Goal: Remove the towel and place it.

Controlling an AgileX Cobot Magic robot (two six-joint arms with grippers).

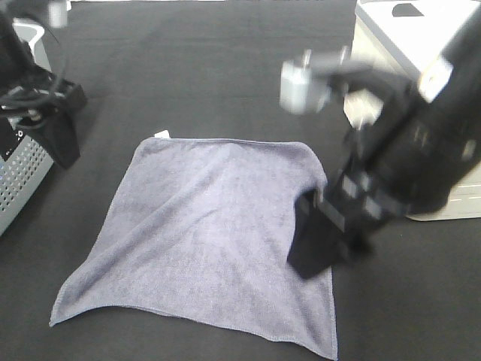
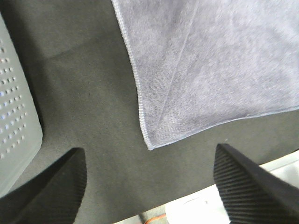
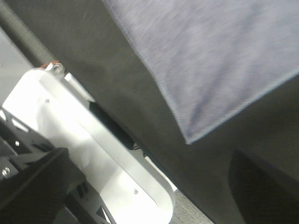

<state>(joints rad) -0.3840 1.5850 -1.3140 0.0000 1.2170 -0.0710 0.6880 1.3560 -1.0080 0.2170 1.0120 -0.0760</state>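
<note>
The towel point(image 1: 210, 226), a greyish-lavender square cloth with a small white tag at its far left corner, lies spread nearly flat on the black table. My right gripper point(image 1: 323, 244) hangs blurred over the towel's right edge, open and empty. In the right wrist view one towel corner point(image 3: 224, 60) lies ahead of the open gripper point(image 3: 149, 186). My left gripper point(image 1: 64, 139) is at the far left, off the towel. In the left wrist view it is open point(image 2: 149, 186) and empty, with a towel corner point(image 2: 205, 70) just ahead of the fingers point(image 2: 51, 186).
A grey perforated basket point(image 1: 19, 180) stands at the left edge and also shows in the left wrist view point(image 2: 16, 126). A white container point(image 1: 406, 45) stands at the right, behind the right arm.
</note>
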